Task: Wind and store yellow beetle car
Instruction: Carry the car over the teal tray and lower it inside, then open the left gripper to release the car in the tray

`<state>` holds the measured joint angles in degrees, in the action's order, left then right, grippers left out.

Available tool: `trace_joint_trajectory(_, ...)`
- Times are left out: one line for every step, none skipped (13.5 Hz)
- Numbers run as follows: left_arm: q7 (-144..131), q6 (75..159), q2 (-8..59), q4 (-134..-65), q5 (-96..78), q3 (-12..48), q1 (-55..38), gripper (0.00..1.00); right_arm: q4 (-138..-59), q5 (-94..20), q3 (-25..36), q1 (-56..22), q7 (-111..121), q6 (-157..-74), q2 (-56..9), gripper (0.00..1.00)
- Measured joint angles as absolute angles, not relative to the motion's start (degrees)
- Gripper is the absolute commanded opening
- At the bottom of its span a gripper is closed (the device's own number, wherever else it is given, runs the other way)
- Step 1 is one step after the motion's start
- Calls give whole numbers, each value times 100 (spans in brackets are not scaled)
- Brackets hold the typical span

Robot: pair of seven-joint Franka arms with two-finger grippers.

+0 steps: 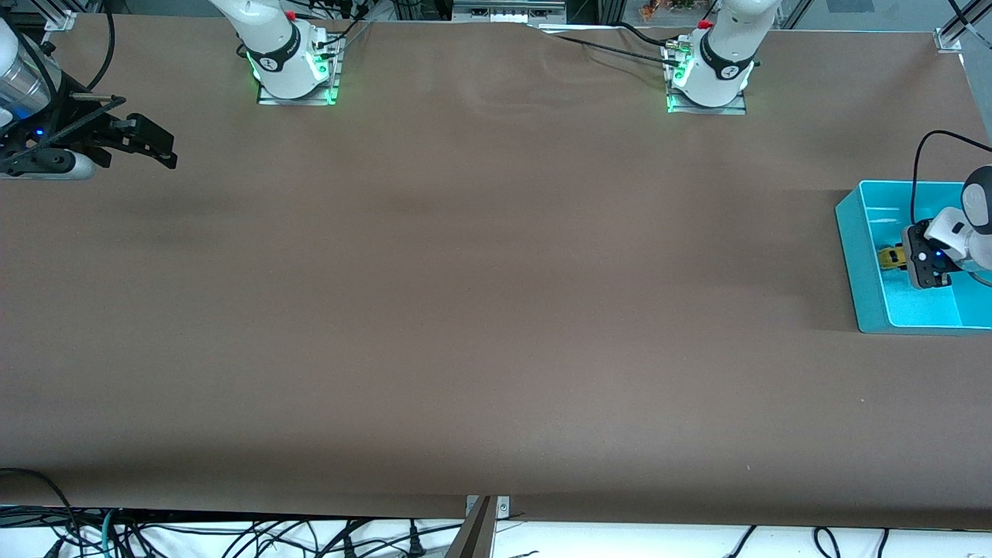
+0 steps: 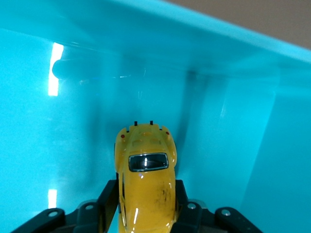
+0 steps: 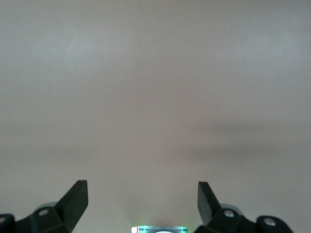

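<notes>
The yellow beetle car [image 2: 145, 179] is held between the black fingers [image 2: 108, 199] of my left gripper [image 2: 145, 201], which is shut on its sides. The car is inside the turquoise bin [image 2: 228, 160], low over its floor. In the front view the left gripper [image 1: 907, 260] reaches into the bin [image 1: 868, 271] at the left arm's end of the table, with the car [image 1: 891, 258] showing as a small yellow spot. My right gripper [image 1: 159, 147] is open and empty, waiting in the air over the right arm's end of the table; it also shows in the right wrist view [image 3: 142, 199].
The brown table [image 1: 465, 310] stretches between both arms' ends. The bin's turquoise walls [image 2: 146, 43] stand close around the left gripper. Cables hang along the table edge nearest the front camera [image 1: 232, 535].
</notes>
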<state>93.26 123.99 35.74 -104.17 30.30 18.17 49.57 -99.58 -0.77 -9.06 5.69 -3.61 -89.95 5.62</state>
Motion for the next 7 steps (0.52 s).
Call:
trace_joint_trajectory(9355,12401,3580,-10400,3030,1834,4958,100,-9958,-77,-906,569,-362,-8995,562,100)
trace_joint_trajectory(9362,12399,3576,-10363,3030,1876,4957,100,-9958,-77,-906,570,-362,-8995,562,100)
trace_joint_trajectory(9363,12376,3564,-10313,3030,1929,4954,100,-9958,-77,-906,569,-362,-8995,562,100)
trace_joint_trajectory(9348,12277,3522,-10245,3028,1995,4954,100,-9958,-78,-906,569,-362,-8995,562,100)
trace_joint_trajectory(9339,12079,3425,-10164,2997,2077,4955,100,-9958,-78,-906,569,-362,-8995,562,100)
trace_joint_trajectory(9336,11849,3286,-10068,2895,2184,4954,100,-9958,-78,-906,570,-362,-8995,562,100)
trace_joint_trajectory(9307,11562,3136,-9955,2700,2288,4950,100,-9958,-78,-906,570,-362,-8994,562,100)
